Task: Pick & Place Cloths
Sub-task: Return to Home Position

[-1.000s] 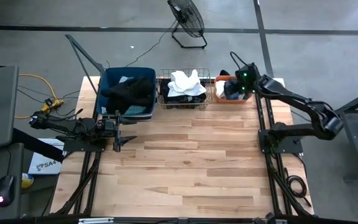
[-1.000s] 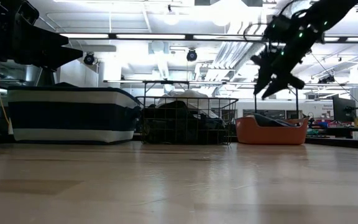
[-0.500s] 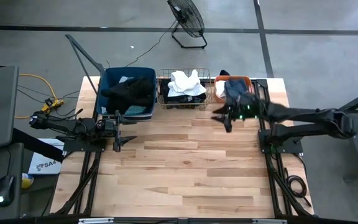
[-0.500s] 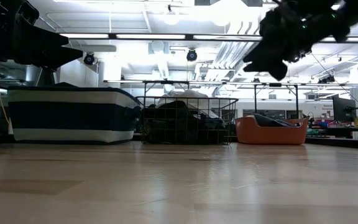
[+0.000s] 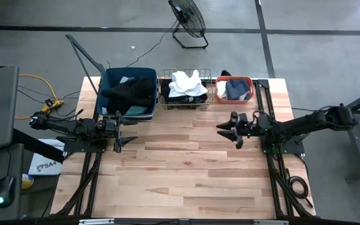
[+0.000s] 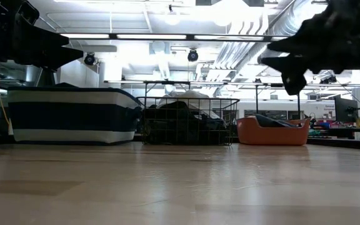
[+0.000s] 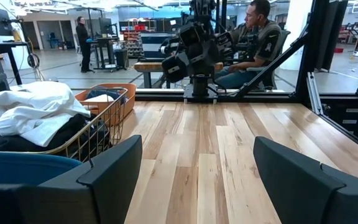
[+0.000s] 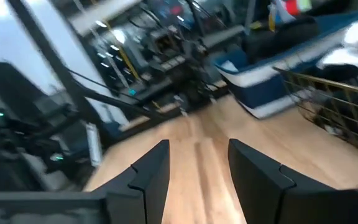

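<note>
right jaws parted, empty — cloths (image 5: 133,92) in tubs (image 5: 105,81).

Only one marking can be read, the blue letters "SA4" on a white flat cardboard box (image 5: 44,164) on the floor by the pale wooden table (image 5: 186,164) — left side; nothing else is legible.

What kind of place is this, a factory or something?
Probably a robotics lab or workshop in an industrial hall. The left arm and right arm are mounted at a wooden table, bare ducts and strip lights run overhead, and a person sits beyond it.
</note>
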`<state>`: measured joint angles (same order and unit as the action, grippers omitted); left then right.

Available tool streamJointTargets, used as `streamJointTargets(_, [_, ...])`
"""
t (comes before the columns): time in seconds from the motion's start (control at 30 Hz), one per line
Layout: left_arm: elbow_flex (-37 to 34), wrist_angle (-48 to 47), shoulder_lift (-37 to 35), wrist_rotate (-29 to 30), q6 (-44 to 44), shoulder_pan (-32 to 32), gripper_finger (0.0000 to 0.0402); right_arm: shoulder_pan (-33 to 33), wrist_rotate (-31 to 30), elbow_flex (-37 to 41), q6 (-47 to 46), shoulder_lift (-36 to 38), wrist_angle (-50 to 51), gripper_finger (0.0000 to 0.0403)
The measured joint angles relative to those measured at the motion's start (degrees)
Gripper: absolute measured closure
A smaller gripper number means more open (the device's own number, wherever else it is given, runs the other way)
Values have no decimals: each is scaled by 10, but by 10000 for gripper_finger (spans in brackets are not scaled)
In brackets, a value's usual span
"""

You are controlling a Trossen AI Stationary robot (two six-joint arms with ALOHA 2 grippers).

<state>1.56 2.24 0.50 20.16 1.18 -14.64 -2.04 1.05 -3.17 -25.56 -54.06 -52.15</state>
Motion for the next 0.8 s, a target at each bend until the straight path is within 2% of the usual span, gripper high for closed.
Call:
streamJointTargets(0.1, [0, 0, 0, 0, 0, 0, 101, 1, 27, 27, -2, 0, -52, 248])
streamJointTargets(0.23, [0, 1, 0, 0, 0, 0, 101, -7, 68, 27, -2, 23, -33, 248])
streamJointTargets(0.37, [0, 1, 0, 0, 0, 0, 101, -24, 83, 27, -5, 54, 22, 248])
streamJointTargets(0.57, [0, 1, 0, 0, 0, 0, 101, -34, 74, 27, -14, 125, 126, 248])
streamJointTargets(0.8, [0, 1, 0, 0, 0, 0, 101, -33, 21, 27, -15, 225, 268, 248])
